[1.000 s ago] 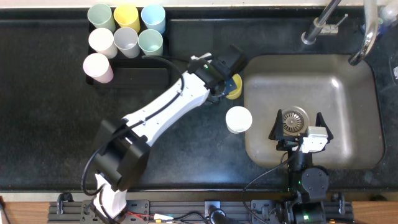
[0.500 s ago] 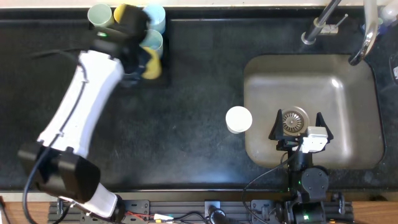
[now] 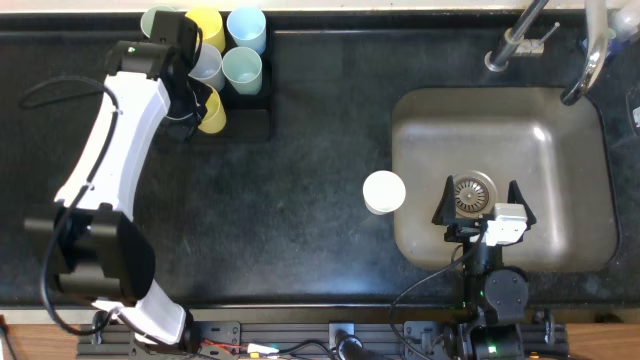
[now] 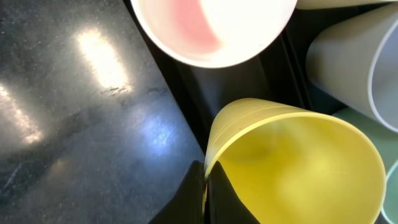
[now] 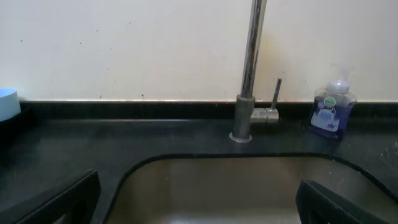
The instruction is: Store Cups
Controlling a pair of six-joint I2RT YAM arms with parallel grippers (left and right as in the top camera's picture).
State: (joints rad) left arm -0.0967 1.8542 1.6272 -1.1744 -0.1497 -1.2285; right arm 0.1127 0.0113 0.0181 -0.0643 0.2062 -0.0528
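Left arm: stretched long from its base, up the counter's [image 3: 300, 200] left side, with the wrist bent over the black rack [image 3: 252, 118]. Left claw [image 3: 192, 102] closed on the yellow cup [image 3: 211, 110], its fingers [image 4: 200, 190] pinching the rim with one inside and one outside the wall. The cup hangs tilted, mouth towards the wrist camera, over the rack's near row.

Around the left claw: pink cup [image 4: 211, 28] just beyond the held cup, and a grey-white cup [image 4: 354, 62] beside it. Past the claw in the rack are a green cup [image 3: 158, 20], a second yellow cup [image 3: 207, 20], a blue cup [image 3: 246, 25] and a mint cup [image 3: 242, 68].

White cup [image 3: 384, 191]: upright on the counter at the sink's [image 3: 560, 150] rim, well apart from the left claw and just left of the right claw.

Right arm: folded close to its base, with the claw level over the basin. Right claw [image 3: 478, 202] open, fingers wide apart and empty, facing the faucet [image 5: 252, 68] and soap bottle [image 5: 334, 111].
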